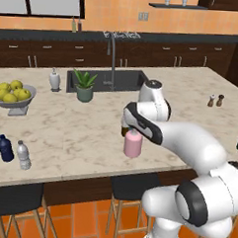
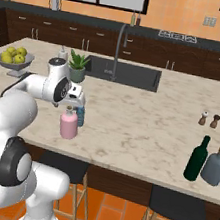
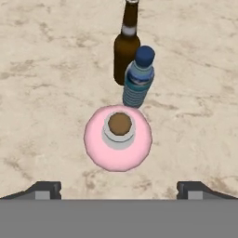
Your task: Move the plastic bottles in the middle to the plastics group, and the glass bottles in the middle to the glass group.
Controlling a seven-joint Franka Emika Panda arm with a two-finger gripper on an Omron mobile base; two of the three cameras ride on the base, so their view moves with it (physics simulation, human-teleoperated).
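1. Pink bottle (image 3: 118,138): upright on table (image 3: 46,69), directly below gripper (image 3: 118,189), cap centred between the tips.
2. Jaws: spread wide, holding nothing, set either side of the bottle's width.
3. Teal bottle (image 3: 138,79), brown bottle (image 3: 126,44): just beyond, crowding the far side.

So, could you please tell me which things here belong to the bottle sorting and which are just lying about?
Part of the job:
- pink bottle, brown bottle, teal bottle, in the middle
- navy bottle and clear bottle, plastics group
- green bottle, glass group
- open pincer, above the pink bottle

Just lying about:
- lemon bowl
- potted plant
- soap dispenser
- shakers
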